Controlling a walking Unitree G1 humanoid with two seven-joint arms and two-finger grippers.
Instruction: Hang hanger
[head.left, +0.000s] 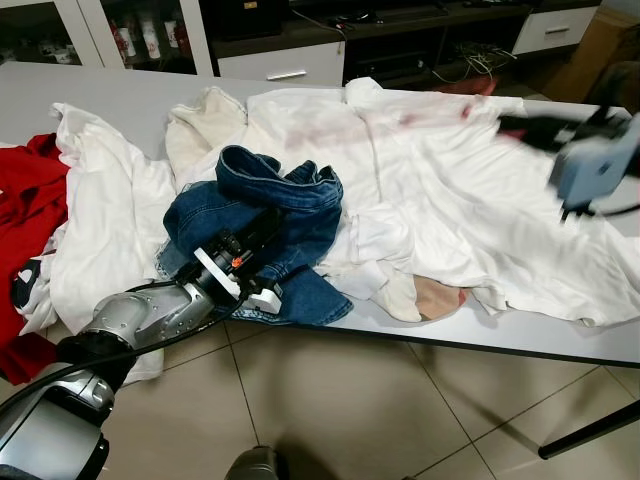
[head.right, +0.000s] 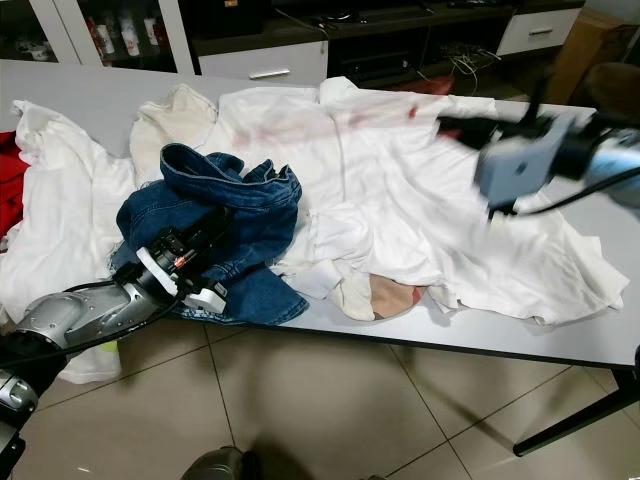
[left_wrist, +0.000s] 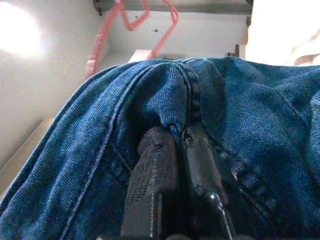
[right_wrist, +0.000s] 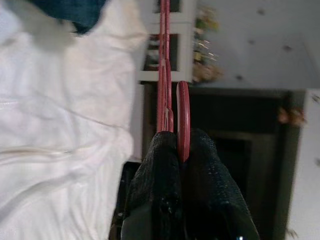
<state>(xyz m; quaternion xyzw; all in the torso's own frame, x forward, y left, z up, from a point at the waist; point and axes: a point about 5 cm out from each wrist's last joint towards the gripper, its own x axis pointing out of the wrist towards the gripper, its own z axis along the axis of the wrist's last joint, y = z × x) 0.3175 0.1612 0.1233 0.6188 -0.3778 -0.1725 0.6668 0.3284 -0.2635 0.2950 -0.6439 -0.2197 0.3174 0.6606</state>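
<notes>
Heaped on the grey table (head.left: 120, 95), jeans (head.left: 285, 205) sit pinched in the left jaws (left_wrist: 180, 137), the right jaws (right_wrist: 182, 137) clamping a red hanger (right_wrist: 183, 117).

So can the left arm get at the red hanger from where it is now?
Probably not as things stand: the left gripper is shut on a fold of the jeans, and the red hanger is clamped in the right gripper across the table.
</notes>
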